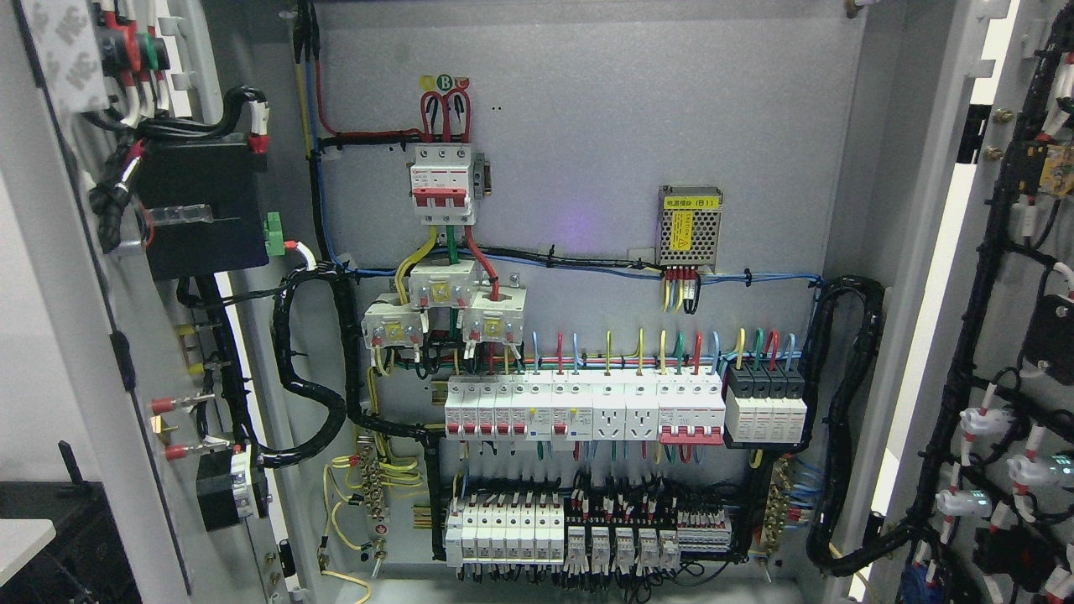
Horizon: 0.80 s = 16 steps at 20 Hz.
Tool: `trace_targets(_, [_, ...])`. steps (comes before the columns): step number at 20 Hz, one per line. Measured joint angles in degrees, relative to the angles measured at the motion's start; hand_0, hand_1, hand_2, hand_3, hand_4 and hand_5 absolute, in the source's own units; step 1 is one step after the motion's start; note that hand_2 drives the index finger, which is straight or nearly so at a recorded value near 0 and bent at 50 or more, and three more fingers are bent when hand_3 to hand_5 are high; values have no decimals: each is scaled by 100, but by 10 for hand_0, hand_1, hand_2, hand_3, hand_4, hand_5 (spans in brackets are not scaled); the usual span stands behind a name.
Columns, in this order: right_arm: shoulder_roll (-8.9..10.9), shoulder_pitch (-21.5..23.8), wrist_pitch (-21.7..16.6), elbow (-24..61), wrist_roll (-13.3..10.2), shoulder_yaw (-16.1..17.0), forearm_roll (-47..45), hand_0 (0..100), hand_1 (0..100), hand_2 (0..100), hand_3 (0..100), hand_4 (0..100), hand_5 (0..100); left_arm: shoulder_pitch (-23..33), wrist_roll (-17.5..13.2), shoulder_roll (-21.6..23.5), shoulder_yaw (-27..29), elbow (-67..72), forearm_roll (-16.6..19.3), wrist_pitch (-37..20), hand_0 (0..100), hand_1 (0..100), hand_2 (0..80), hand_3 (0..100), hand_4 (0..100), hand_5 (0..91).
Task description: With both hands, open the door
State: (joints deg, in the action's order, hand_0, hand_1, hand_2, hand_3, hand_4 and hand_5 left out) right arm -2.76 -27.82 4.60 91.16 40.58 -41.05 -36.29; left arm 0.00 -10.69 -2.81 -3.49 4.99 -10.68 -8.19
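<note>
Grey metal doors (pixel 75 352) swung wide, cabinet backplate (pixel 638 126), boxy white breakers (pixel 579 407)

Far left of frame, mid-height: plain pale wall (pixel 29 335), evenly lit, unmarked. Lower left corner: dark low furniture unit (pixel 75 545) set against that wall, details lost in shadow. Just in front of it, at the left edge: rounded corner of a white tabletop (pixel 21 537). Rising above the dark unit: small black upright piece (pixel 70 461), kind not discernible. Right of frame, running slantwise from upper right down to the bottom edge: narrow bright white strip (pixel 944 294), overexposed, nothing resolvable within it. Floor and ceiling outside the frame.
</note>
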Motion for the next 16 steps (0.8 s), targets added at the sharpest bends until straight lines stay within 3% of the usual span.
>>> trace_targets(16, [-27, -25, -70, -171, 0, 65, 7, 383, 0, 0, 0, 0, 0, 0, 0, 0, -23, 1, 5, 18, 0, 0, 0, 0, 0, 0])
